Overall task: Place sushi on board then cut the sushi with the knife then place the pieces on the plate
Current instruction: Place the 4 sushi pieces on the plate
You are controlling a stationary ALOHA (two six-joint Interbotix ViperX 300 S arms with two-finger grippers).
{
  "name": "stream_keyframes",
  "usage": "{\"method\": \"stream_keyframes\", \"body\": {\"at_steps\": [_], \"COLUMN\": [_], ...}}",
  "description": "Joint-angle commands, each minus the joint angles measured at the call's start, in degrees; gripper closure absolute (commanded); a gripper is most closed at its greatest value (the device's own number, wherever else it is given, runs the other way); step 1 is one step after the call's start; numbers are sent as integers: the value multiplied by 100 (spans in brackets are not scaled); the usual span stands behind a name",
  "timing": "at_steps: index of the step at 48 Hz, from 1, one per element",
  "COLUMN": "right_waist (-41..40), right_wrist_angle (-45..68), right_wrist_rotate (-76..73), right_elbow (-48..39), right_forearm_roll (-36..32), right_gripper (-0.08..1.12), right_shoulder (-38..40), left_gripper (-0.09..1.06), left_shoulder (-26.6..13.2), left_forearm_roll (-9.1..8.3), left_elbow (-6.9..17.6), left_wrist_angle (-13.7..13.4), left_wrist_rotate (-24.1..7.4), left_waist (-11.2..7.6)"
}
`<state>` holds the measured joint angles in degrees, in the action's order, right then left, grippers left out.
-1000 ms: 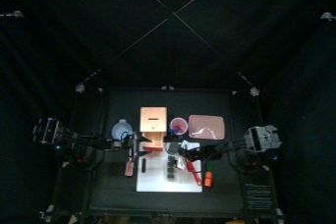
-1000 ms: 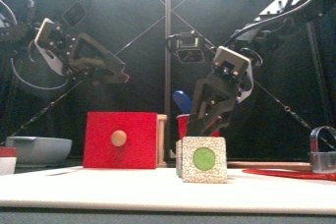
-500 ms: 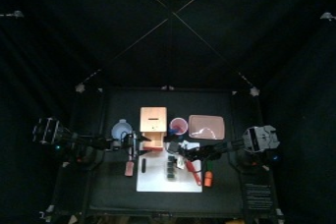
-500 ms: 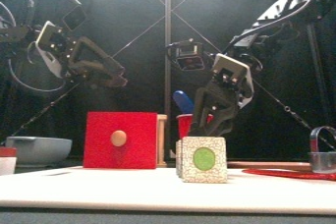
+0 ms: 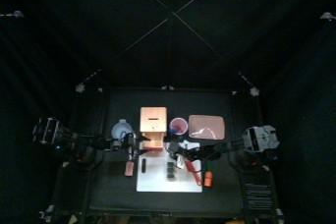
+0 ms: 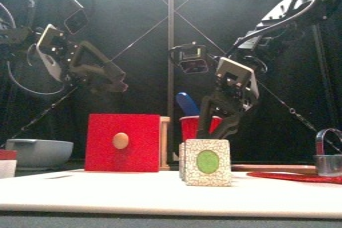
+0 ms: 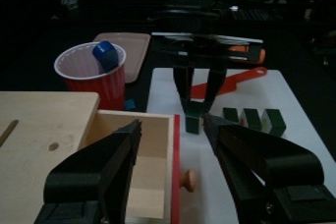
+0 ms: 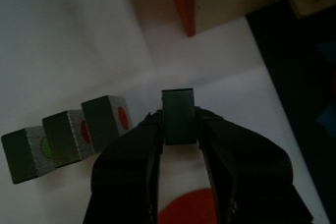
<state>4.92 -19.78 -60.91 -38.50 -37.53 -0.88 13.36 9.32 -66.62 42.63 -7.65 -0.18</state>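
Right tool (image 8: 180,120) was clamped on one dark green sushi piece (image 8: 180,105) at the white cutting board (image 8: 197,61), just beside the other sushi blocks (image 8: 66,140) lying toward the front of the black surface (image 5: 98,184). Behind them stood the wooden box (image 6: 120,122) with its red drawer front, the red cup (image 6: 201,125), a blue-grey bowl (image 6: 40,152) at left and the pink tray (image 6: 287,175) at right, with black curtains (image 5: 168,31) beyond. Its arm sloped down from the right. Over the box hung the left tool (image 7: 178,132), jaws apart.
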Motion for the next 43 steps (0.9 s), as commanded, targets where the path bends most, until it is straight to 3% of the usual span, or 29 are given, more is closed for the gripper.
{"method": "stream_keyframes", "body": {"at_steps": [1,11,18,32,43], "right_waist": [141,105,-606,-2391,-2804], "right_wrist_angle": [-589,-1266,-1354,-1107,-791], "right_wrist_rotate": [-26,-88,-88,-176,-905], "right_elbow": [-158,-765,-1081,-976,-905], "right_forearm_roll": [299,1134,1037,1213,896], "right_gripper": [42,42,43,42,41], "right_shoulder": [809,1705,1995,1687,1160], "left_gripper": [8,8,8,8,8], "left_shoulder": [53,53,53,53,53], "left_forearm_roll": [9,9,9,0,-9], "left_elbow": [62,62,97,123,105], "left_wrist_angle": [26,18,26,26,26], "left_wrist_rotate": [-18,-26,-18,-18,-18], "left_waist": [35,53,70,26,9]}}
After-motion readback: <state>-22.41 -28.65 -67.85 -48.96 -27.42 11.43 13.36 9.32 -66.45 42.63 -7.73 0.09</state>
